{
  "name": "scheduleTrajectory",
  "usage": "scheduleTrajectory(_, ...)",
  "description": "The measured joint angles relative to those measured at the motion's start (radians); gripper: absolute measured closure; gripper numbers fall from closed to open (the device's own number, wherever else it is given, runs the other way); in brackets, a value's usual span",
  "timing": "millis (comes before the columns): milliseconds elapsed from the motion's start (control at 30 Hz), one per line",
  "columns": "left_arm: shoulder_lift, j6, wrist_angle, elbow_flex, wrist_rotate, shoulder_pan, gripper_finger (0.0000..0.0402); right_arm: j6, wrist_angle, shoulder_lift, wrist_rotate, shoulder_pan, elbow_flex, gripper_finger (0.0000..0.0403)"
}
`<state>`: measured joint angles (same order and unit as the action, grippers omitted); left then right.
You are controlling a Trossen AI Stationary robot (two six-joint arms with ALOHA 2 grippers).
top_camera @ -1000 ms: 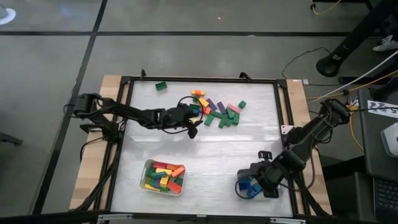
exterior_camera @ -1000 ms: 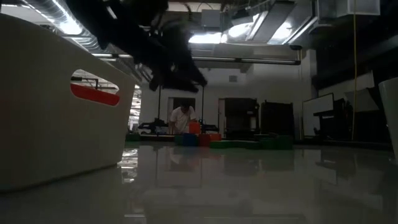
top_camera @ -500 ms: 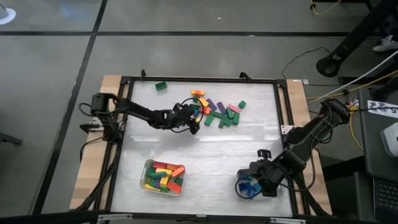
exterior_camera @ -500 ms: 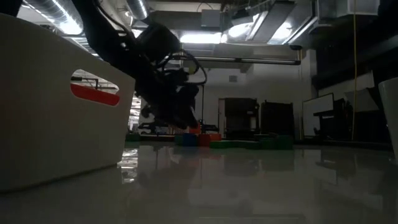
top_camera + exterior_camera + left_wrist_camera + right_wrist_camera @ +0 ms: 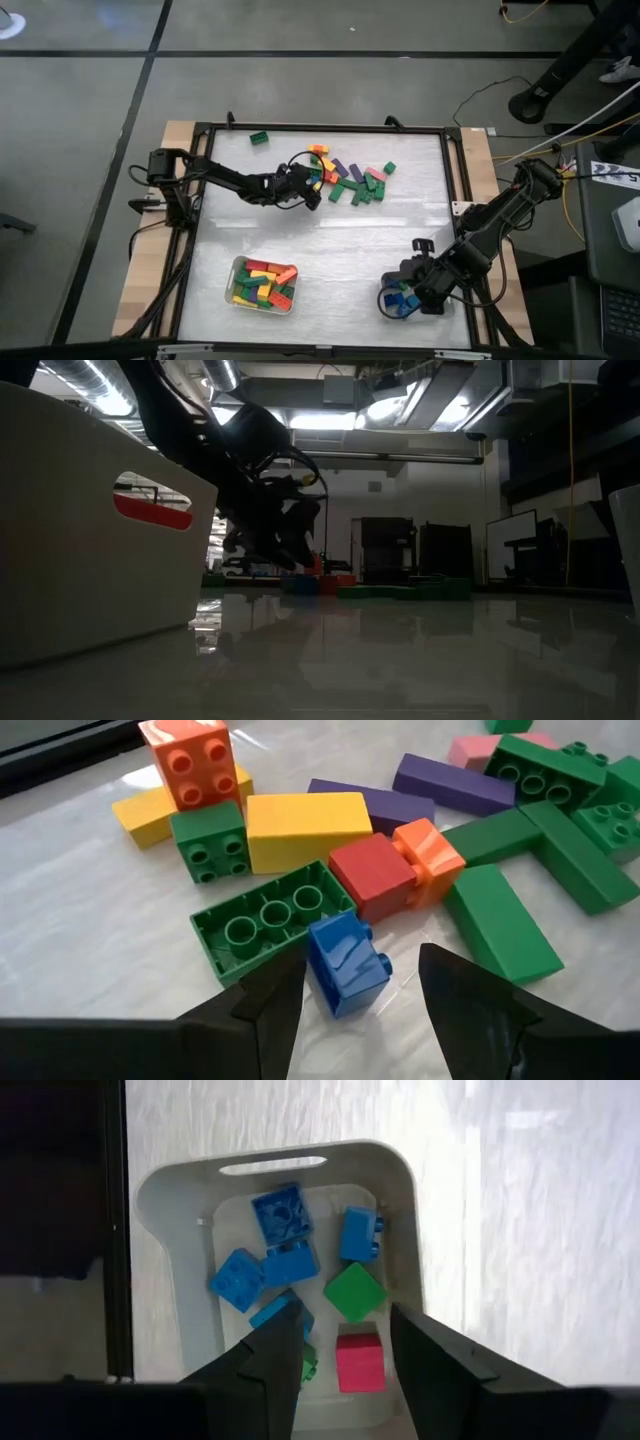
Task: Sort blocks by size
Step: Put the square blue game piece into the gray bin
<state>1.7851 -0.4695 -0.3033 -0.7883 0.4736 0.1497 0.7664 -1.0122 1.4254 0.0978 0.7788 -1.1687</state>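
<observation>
overhead light: even and bright on the pale table [image 5: 330, 230], with soft streaks of glare
low view: dim and backlit; ceiling lamps [image 5: 385, 405] blow out, and the arm is a dark silhouette
tabletop reflection: glossy sheen
left wrist view: sharp; highlights on the blue block [image 5: 347, 963]
right wrist view: glare washes the table

Robotics lab: exposed ceiling ducts [image 5: 420, 385], black-framed table [image 5: 325, 240], trailing floor cables [image 5: 485, 90].

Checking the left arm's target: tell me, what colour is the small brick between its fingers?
Blue, clearest in the left wrist view.
</observation>
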Motion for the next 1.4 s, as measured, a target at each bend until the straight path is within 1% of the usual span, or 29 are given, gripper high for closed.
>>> scheduleTrajectory(100,0.000,-0.015,0.000,0.000,0.000,0.000,0.0217,-0.039,0.000,0.000,0.000,0.000,0.000,0.0251)
scheduleTrajectory(333,0.036,-0.056,-0.001,-0.001,0.000,0.001,0.0217,-0.046,0.000,0.000,0.000,0.000,0.000,0.0251)
scheduleTrajectory(500,0.071,-0.055,-0.063,-0.002,-0.001,0.001,0.0217,-0.047,0.001,0.000,0.000,0.000,0.000,0.0251)
scheduleTrajectory(767,0.137,-0.051,-0.067,-0.054,-0.002,0.024,0.0218,-0.069,0.000,0.000,0.001,0.000,0.000,0.0251)
scheduleTrajectory(867,0.143,-0.030,-0.065,-0.063,-0.002,0.038,0.0229,-0.069,-0.001,0.000,0.012,0.000,0.000,0.0251)
scheduleTrajectory(933,0.143,-0.039,-0.058,-0.064,-0.002,0.045,0.0250,-0.071,0.000,0.000,0.026,0.000,0.000,0.0251)
scheduleTrajectory(1033,0.143,-0.049,-0.018,-0.064,-0.027,0.051,0.0298,-0.103,-0.001,0.000,0.080,0.000,0.000,0.0251)
scheduleTrajectory(1100,0.139,-0.047,-0.014,-0.064,-0.056,0.051,0.0328,-0.139,0.000,0.000,0.152,0.000,0.000,0.0251)
scheduleTrajectory(1167,0.139,-0.047,-0.026,-0.064,-0.095,0.051,0.0329,-0.164,0.001,0.000,0.241,0.000,0.000,0.0251)
scheduleTrajectory(1267,0.131,-0.070,-0.031,-0.067,-0.180,0.048,0.0329,-0.206,0.001,0.000,0.387,0.000,0.000,0.0251)
scheduleTrajectory(1400,0.086,-0.132,-0.029,-0.068,-0.363,0.047,0.0329,-0.293,0.004,0.000,0.529,0.000,0.000,0.0251)
